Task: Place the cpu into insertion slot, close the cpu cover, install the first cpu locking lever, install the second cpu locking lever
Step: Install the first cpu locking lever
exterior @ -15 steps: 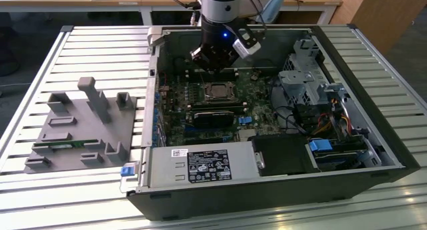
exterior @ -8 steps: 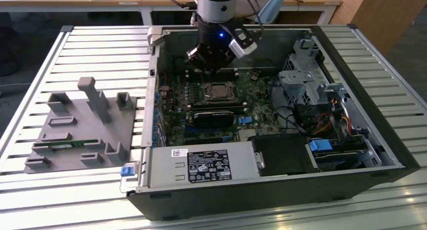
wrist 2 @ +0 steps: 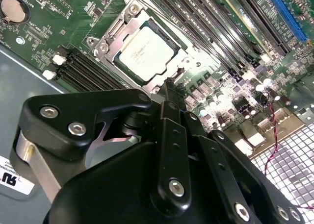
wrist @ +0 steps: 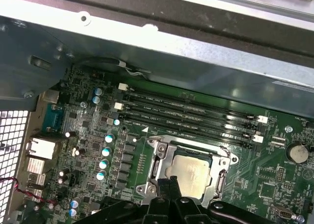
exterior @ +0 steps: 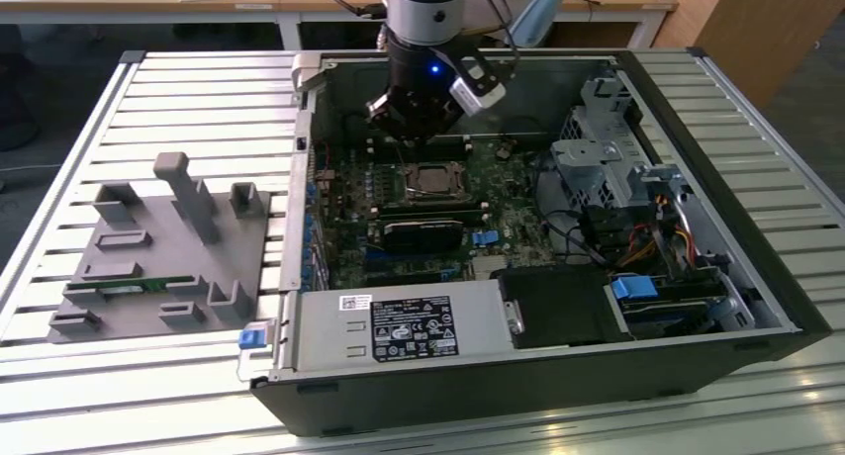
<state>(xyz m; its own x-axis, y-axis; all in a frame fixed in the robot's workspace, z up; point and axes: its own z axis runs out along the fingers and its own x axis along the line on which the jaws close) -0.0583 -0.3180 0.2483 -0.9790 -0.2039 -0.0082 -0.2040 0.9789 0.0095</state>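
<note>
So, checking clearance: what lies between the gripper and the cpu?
Just the rim of the cover: in the first wrist view the gripper sits at that rim, the cpu right beyond it.

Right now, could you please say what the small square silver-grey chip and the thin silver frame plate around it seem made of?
The cpu: probably metal, dull satin grey top with a soft sheen. The cpu cover: probably stamped sheet metal, brighter, glinting at edges.
</note>
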